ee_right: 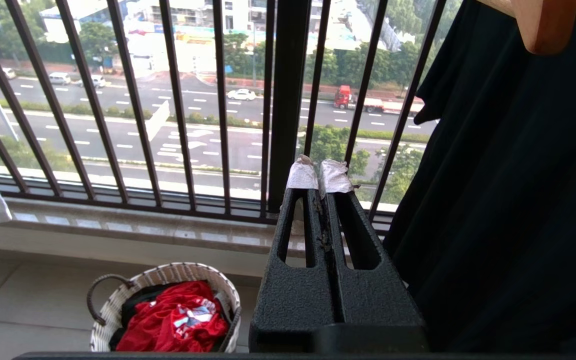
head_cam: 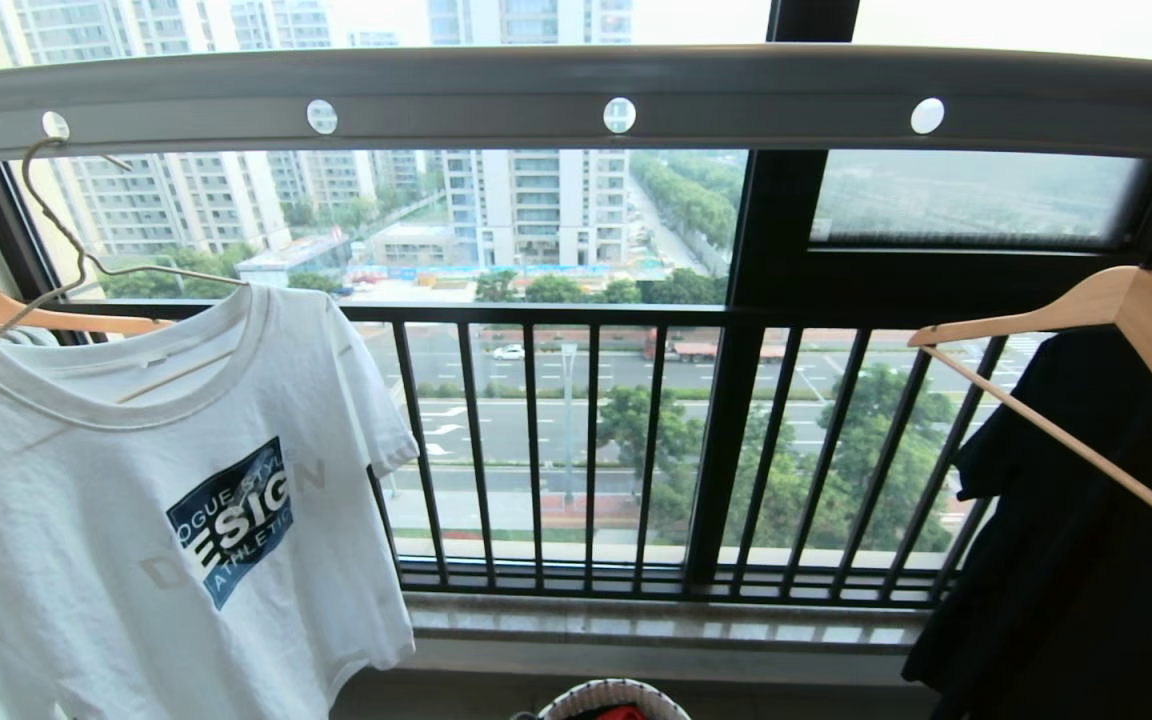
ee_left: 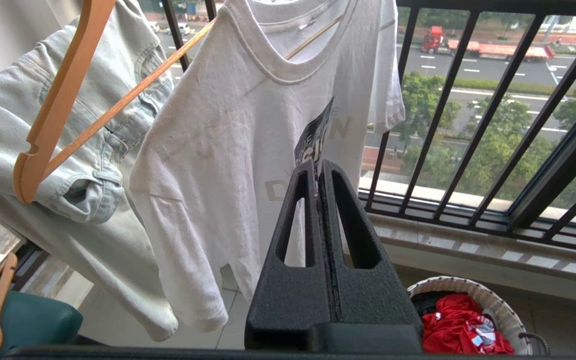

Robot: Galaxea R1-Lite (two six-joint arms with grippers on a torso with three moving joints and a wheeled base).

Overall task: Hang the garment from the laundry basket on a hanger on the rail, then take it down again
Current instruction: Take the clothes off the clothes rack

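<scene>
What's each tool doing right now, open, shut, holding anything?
Left tool: shut, empty, in front of the hung T-shirt.
Right tool: shut, empty, pointing at the window bars.

The white DESIGN T-shirt (head_cam: pixel 136 520) hangs on the wire hanger (head_cam: pixel 66 240), apparently hooked through the rail (head_cam: pixel 496 95); the woven basket (ee_right: pixel 165 305) sits below.

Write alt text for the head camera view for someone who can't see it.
A white DESIGN T-shirt hangs on a thin wire hanger hooked in the grey rail at left, before a barred window. A dark garment hangs on a wooden hanger at right; the basket's rim shows below.
</scene>
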